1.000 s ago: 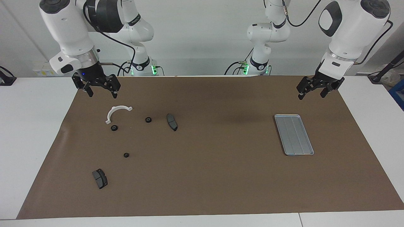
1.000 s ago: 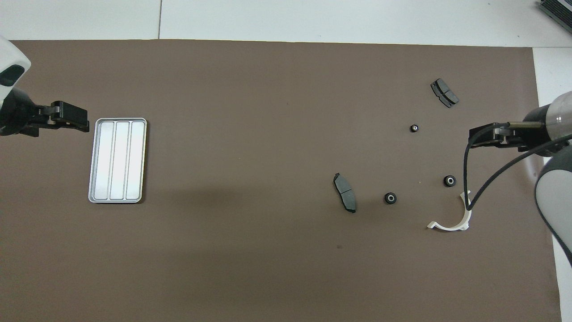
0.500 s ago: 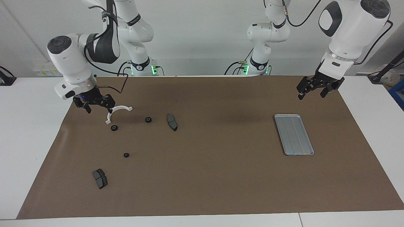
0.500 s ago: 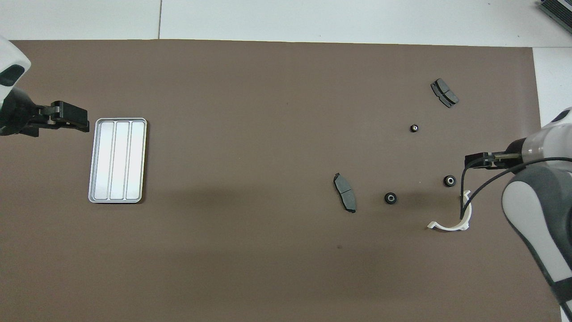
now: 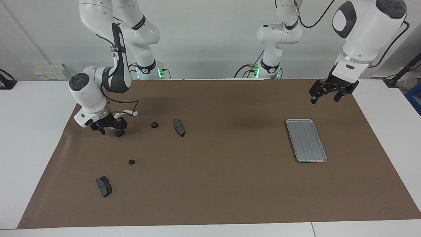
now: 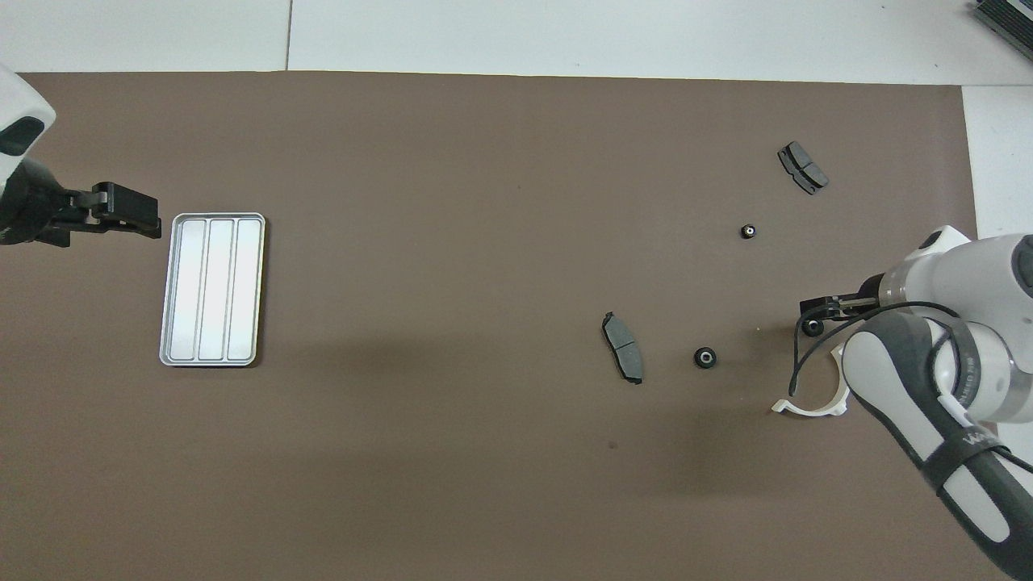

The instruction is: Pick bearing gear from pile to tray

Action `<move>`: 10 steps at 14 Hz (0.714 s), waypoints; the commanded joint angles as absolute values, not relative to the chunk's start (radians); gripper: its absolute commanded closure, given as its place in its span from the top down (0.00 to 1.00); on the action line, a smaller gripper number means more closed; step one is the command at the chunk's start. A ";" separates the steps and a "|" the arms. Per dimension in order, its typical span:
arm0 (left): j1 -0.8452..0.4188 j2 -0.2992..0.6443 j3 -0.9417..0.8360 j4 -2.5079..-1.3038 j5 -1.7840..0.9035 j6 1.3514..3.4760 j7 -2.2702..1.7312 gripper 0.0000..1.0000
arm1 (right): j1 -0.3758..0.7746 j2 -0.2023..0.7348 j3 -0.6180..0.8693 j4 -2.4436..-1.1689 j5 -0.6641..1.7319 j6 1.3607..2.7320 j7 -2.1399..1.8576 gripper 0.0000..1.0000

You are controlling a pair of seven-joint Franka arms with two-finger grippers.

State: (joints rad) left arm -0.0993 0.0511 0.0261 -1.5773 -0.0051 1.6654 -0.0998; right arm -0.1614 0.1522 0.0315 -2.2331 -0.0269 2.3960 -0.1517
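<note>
Low over the pile at the right arm's end of the table, the right gripper (image 5: 110, 130) hung with its fingers spread, one fingertip just beside a small black ring (image 5: 118, 133); whether it touched could not be told. White half-ring bracket (image 6: 811, 403) lay partly hidden under the arm, nearer to the robots than that ring. Second ring (image 5: 154, 125) sat beside a dark curved pad (image 5: 179, 127), toward the middle of the mat; third ring (image 5: 131, 162) and another pad (image 5: 104, 186) lay farther from the robots, close together. Tray (image 5: 306, 140) sat bare at the left arm's end, nothing in it yet. Left gripper (image 5: 327, 95) waited in the air with fingers apart, by the tray's end farther from the robots, holding nothing. Step in hand judged to be the descent onto the nearest ring. To do it well: centre the ring between the fingertips rather than off one tip, come straight down until the tips nearly meet the mat, close gently so the ring did not squirt out sideways, and keep the cable and fingers clear of the bracket; a small round part looked likely to roll if nudged
</note>
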 commanded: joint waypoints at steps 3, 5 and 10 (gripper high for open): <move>-0.092 0.028 0.025 -1.597 -0.011 1.655 -0.095 1.00 | -0.176 0.153 0.041 -2.286 -0.015 2.448 -0.187 0.91; -0.092 0.028 0.025 -1.597 -0.011 1.657 -0.095 1.00 | -0.173 0.153 0.041 -2.287 -0.015 2.447 -0.187 0.79; -0.092 0.028 0.025 -1.597 -0.011 1.655 -0.095 1.00 | -0.164 0.150 0.043 -2.292 -0.015 2.442 -0.192 0.30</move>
